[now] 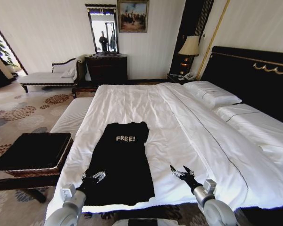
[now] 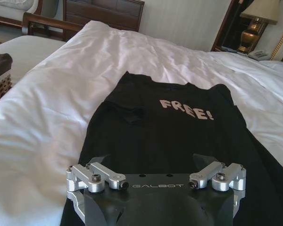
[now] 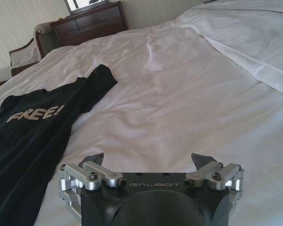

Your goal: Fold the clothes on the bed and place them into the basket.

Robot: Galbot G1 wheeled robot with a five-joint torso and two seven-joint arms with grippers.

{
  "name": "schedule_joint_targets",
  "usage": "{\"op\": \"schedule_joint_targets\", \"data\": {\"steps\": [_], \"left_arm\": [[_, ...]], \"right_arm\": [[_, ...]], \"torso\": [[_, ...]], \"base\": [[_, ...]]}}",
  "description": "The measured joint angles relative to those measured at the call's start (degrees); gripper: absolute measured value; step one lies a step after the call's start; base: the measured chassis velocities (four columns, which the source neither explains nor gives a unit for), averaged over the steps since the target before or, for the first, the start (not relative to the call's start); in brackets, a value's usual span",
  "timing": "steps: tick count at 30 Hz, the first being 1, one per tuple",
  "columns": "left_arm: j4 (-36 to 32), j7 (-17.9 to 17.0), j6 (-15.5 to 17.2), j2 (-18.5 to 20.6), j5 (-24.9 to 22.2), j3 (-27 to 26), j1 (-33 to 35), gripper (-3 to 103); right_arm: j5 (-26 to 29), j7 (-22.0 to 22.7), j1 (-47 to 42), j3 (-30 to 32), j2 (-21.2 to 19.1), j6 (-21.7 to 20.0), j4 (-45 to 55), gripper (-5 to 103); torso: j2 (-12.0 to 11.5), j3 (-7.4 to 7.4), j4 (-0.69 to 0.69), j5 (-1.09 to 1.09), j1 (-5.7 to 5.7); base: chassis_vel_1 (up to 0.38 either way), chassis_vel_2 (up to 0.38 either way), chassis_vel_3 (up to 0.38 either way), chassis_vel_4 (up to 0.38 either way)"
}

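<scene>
The shirt [image 1: 124,162] lies flat on the bed [image 1: 179,122], left sleeve already turned in but the right still sticking out — long axis running from the side edge near you across toward the far side, "FREE!" lettering at the far end. Your left claw [image 1: 95,177] sits over the near left corner of the shirt, by the hem; in the left wrist view its fingers [image 2: 98,161] stand wide apart over black cloth and hold nothing. Your right claw [image 1: 181,172] is off the shirt altogether, over bare white duvet just beside the shirt's right edge, also spread wide and empty; from its wrist camera the shirt [image 3: 33,141] lies away to one side. So the left arm is the nearer one — the right must come across toward the hem before both can lift that end. The basket [image 1: 30,153] stands off the bed's left side, near the foot, on the left arm's side.
</scene>
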Motion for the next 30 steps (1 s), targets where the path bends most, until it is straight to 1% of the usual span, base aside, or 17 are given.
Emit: {"op": "schedule_joint_targets", "data": {"steps": [1,4,8,12,19,22,24,25,27,30], "left_arm": [[-0.14,0.49,-0.43,-0.7,-0.02,-1.2,1.32,98],[-0.59,0.78,-0.72,-1.43,-0.08,-2.08,2.4,98],[-1.94,1.17,-0.92,-2.49,0.06,-2.76,4.19,98],[-2.39,1.19,-1.58,-3.36,1.58,-2.89,7.0,98],[-3.79,1.12,-1.96,-3.68,0.68,-3.36,10.86,98],[-4.73,0.23,-2.12,-4.13,1.68,-3.29,14.99,98],[-4.85,0.17,-2.17,-4.13,1.67,-3.25,15.74,98],[-5.01,0.05,-2.23,-4.1,1.52,-3.17,16.97,101],[-5.09,-0.12,-2.61,-3.88,1.31,-2.7,19.66,98],[-4.88,-0.22,-2.84,-3.65,1.06,-2.03,21.11,97]], "right_arm": [[-0.11,0.03,-0.11,0.0,-0.07,1.02,-0.62,100],[0.12,0.22,-0.12,-0.06,-0.16,1.61,-1.05,100],[0.55,0.5,-0.11,-0.52,-0.02,1.7,-1.45,100],[0.27,0.29,-0.73,-0.89,0.95,1.26,-1.73,100],[0.05,-0.39,-1.09,-0.7,1.36,0.54,-2.22,100],[-0.1,-0.35,-0.77,-0.78,1.68,0.0,-2.74,100],[-0.1,-0.32,-0.66,-0.81,1.69,-0.14,-2.81,100],[-0.09,-0.28,-0.52,-0.85,1.69,-0.36,-2.91,100],[0.0,-0.05,-0.17,-0.95,1.58,-0.77,-3.13,100],[0.23,0.1,0.09,-0.95,1.41,-1.01,-3.24,100]], "torso": [[0.0,0.0,0.0,0.0,0.0],[0.0,0.0,0.0,0.0,0.0],[0.0,0.0,0.0,0.02,0.0],[-0.01,0.01,-0.01,0.02,0.01],[-0.01,0.01,-0.01,0.02,0.01],[0.0,0.0,-0.02,-0.03,0.01],[0.0,0.0,-0.01,-0.02,0.01],[0.0,0.0,-0.01,-0.01,0.01],[0.0,0.0,0.01,0.02,0.0],[0.0,0.0,0.0,0.04,0.0]], "base": [[0.0,0.0,0.0,0.0],[0.0,0.0,0.0,0.0],[0.0,0.0,0.0,0.0],[0.028,0.023,-0.022,-0.024],[0.094,0.101,-0.092,-0.078],[0.077,0.089,-0.076,-0.086],[0.059,0.067,-0.05,-0.082],[0.0,0.0,0.0,0.0],[0.0,0.0,0.0,0.0],[0.0,0.0,0.0,0.0]]}}
